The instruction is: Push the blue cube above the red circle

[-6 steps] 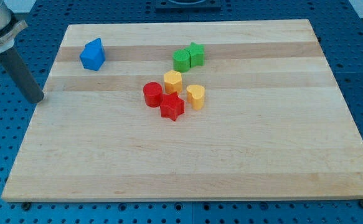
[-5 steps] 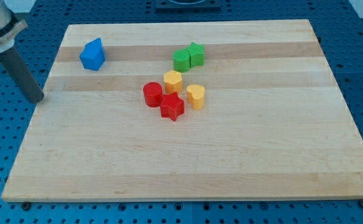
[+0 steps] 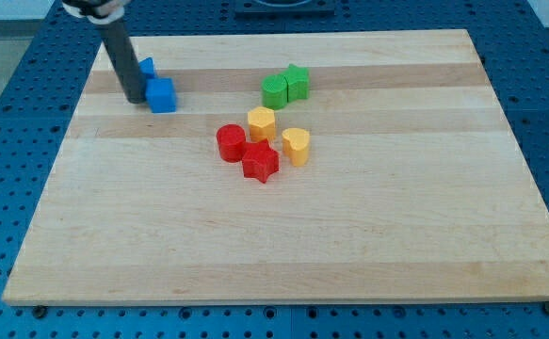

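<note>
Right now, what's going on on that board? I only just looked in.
My tip is on the board near the view's top left, touching the left side of the blue cube. A second blue block sits just behind the rod, partly hidden, so its shape is unclear. The red circle lies towards the middle, packed with a red star, a yellow hexagon and a yellow heart. Two green blocks stand above them. The cube is well left of the spot above the circle.
</note>
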You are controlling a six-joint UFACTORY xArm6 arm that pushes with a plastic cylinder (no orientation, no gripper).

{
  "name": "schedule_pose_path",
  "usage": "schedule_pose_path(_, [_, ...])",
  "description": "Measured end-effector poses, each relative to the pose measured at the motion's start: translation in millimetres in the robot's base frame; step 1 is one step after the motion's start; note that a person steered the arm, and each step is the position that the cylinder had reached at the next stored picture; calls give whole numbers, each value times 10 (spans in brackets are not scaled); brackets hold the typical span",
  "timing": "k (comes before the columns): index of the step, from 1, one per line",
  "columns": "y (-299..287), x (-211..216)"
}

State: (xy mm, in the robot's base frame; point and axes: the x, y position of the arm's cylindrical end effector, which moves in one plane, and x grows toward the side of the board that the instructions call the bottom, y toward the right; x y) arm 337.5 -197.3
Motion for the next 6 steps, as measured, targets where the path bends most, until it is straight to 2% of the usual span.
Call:
schedule_pose_path(1, [201, 35])
schedule_pose_path(2, [-154, -28])
schedule_pose_path(3, [-230, -139])
schedule_pose_path(6, [-176, -446])
